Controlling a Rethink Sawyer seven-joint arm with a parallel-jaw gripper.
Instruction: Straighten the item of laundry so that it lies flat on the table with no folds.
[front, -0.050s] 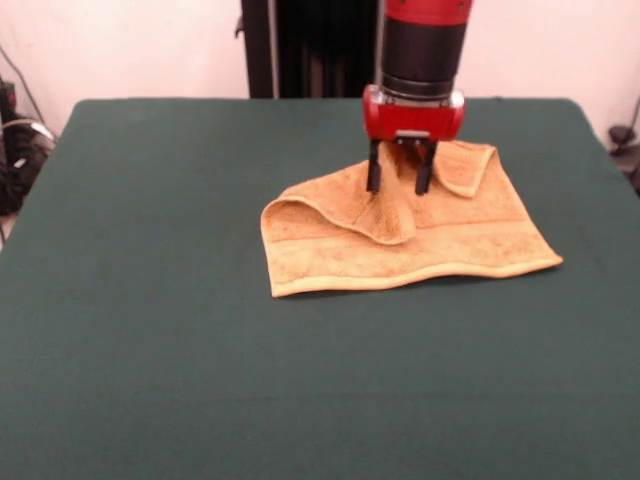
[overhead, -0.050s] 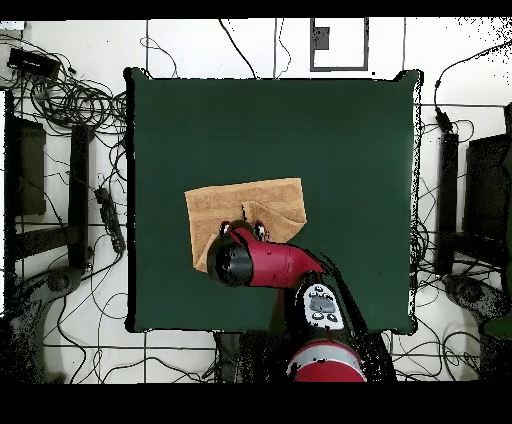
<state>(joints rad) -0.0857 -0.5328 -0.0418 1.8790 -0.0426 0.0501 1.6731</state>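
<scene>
Straddling a raised towel (front, -0.050s: 400, 235) fold, pincer (front, -0.050s: 399, 182) open, on green table (front, -0.050s: 150, 300); no readable writing.

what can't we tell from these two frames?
- Overhead view: the arm covers the towel part nearest the robot base, and the gripper itself.
- Front view: the gripper fingers straddle a raised ridge of cloth; whether they touch it is unclear.
- Front view: towel edge behind the gripper is blocked by the wrist.
- Both views: what lies under the folded flaps; no tag visible.
- Front view: near edge of the table is cut off.
</scene>
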